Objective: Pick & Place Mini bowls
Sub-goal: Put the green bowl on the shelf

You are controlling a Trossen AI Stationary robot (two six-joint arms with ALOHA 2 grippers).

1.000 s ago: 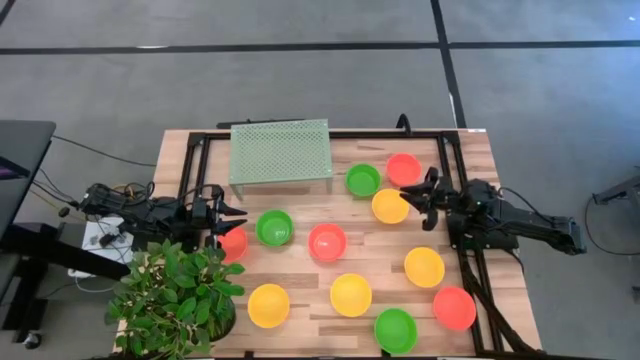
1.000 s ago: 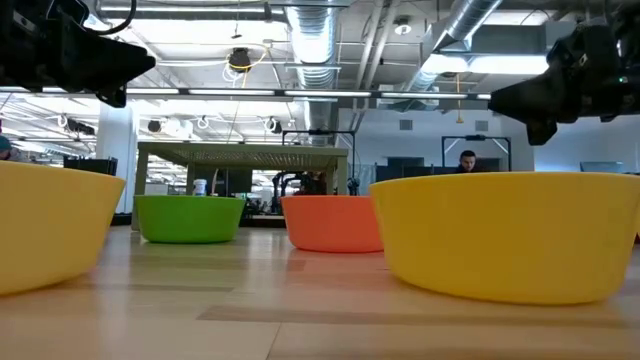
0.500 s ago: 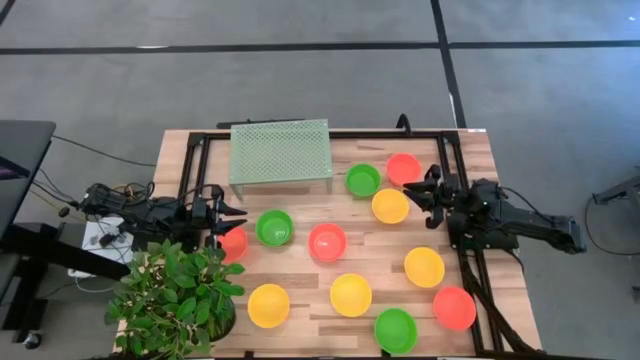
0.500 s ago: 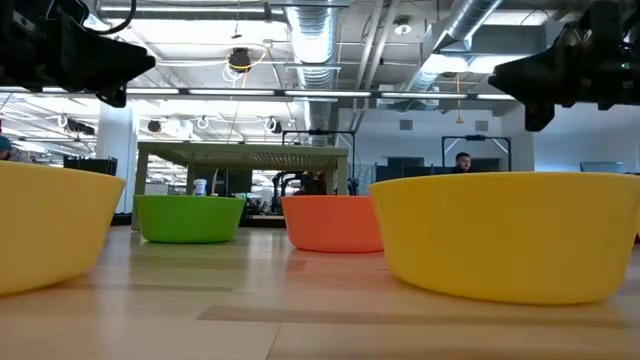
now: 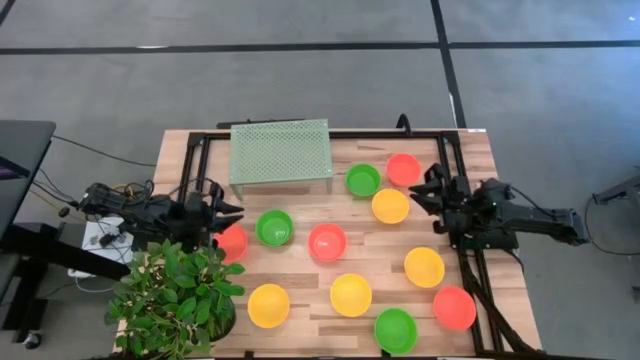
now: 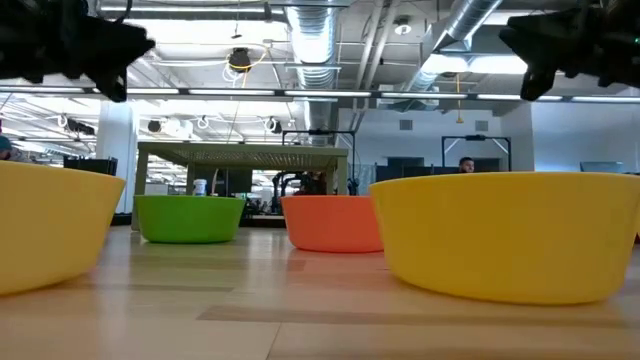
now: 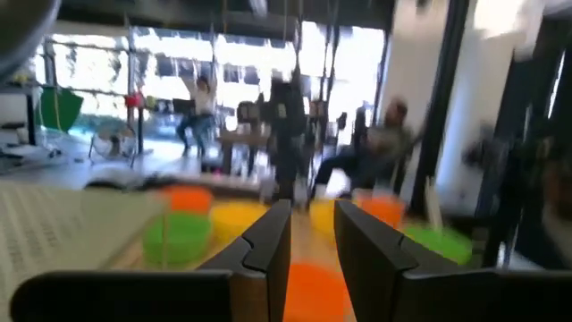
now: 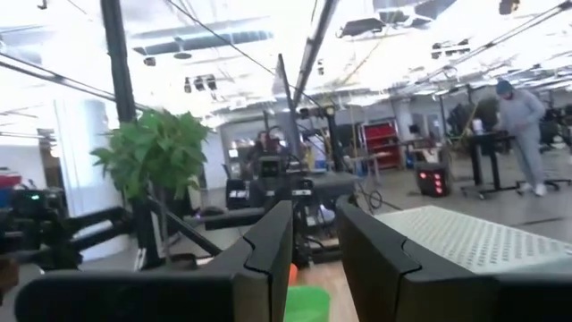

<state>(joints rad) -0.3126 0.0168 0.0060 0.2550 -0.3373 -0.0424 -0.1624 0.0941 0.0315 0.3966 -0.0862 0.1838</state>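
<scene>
Mini bowls [image 5: 351, 294]: spread over the surface [image 5: 308, 285], none held. Left hand [image 5: 232, 213] up over a red bowl [image 5: 233, 243], fingers a little apart, empty. Right hand [image 5: 422, 190] beside a yellow bowl [image 5: 390, 206], same. Between picks, probably. Next: go down, pinch a rim.

11 mini bowls [image 5: 327, 242], green, yellow and red-orange, sit upright, scattered.
</scene>
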